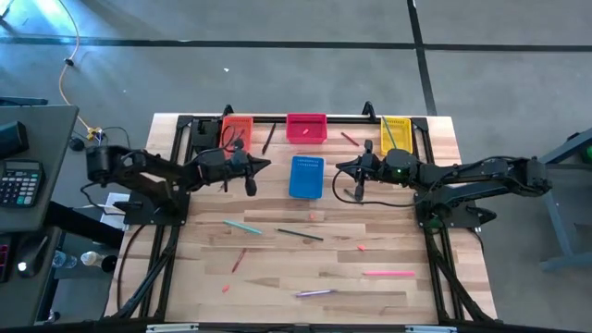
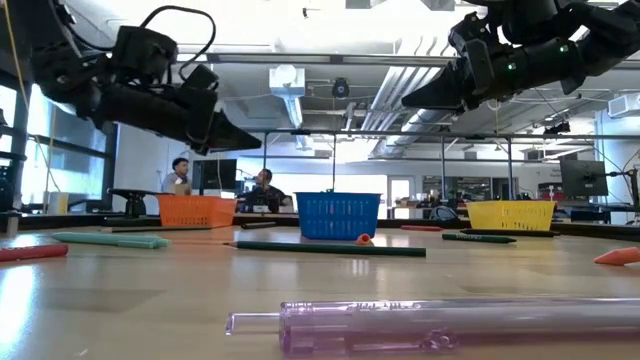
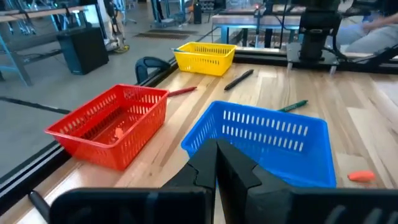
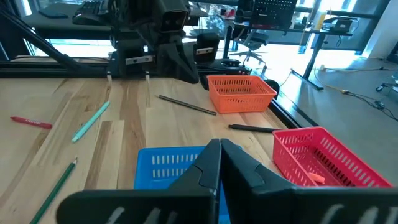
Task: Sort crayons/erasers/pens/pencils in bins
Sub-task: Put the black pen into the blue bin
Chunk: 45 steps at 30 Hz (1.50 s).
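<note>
We see both sets of fingers pressed together and empty, the left gripper [image 1: 262, 166] and right gripper [image 1: 340, 168] flanking the blue bin [image 1: 306, 177] above the pale wooden worktop [image 1: 398, 240]. Pens, pencils and crayons lie scattered in front of them. Beyond, two people sit in an open workshop.

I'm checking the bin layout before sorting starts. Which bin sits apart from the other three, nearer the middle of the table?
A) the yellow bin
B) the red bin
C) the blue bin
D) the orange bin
C: in the high view the blue bin lies between the two grippers, while the orange bin, red bin and yellow bin line the far edge.
</note>
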{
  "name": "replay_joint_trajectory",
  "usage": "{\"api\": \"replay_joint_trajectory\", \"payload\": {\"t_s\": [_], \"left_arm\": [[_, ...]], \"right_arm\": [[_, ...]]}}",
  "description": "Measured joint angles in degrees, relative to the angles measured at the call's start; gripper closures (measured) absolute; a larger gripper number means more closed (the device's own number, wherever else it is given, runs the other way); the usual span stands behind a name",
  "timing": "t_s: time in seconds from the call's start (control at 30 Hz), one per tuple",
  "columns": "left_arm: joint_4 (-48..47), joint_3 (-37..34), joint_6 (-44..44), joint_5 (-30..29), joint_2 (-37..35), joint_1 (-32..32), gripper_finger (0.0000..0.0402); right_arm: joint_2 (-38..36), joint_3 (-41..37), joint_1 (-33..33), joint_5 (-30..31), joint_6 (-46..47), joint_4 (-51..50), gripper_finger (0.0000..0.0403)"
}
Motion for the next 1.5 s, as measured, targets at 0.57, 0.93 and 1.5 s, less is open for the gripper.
{"api": "replay_joint_trajectory", "payload": {"t_s": [0.57, 0.93, 1.5], "left_arm": [[15.11, -9.85, -0.86, -1.83, -2.91, 0.20, 0.0401], [18.02, -12.51, -0.85, -2.40, -2.88, 0.57, 0.0401], [20.86, -12.49, -2.35, -2.38, -2.87, 0.57, 0.0401]], "right_arm": [[-0.02, -0.02, 0.02, -0.02, 3.06, 1.27, 0.0403], [-0.02, -0.02, 0.02, 0.00, 3.08, 1.27, 0.0403], [-0.02, -0.02, 0.02, -0.74, 4.57, 0.25, 0.0402]]}}
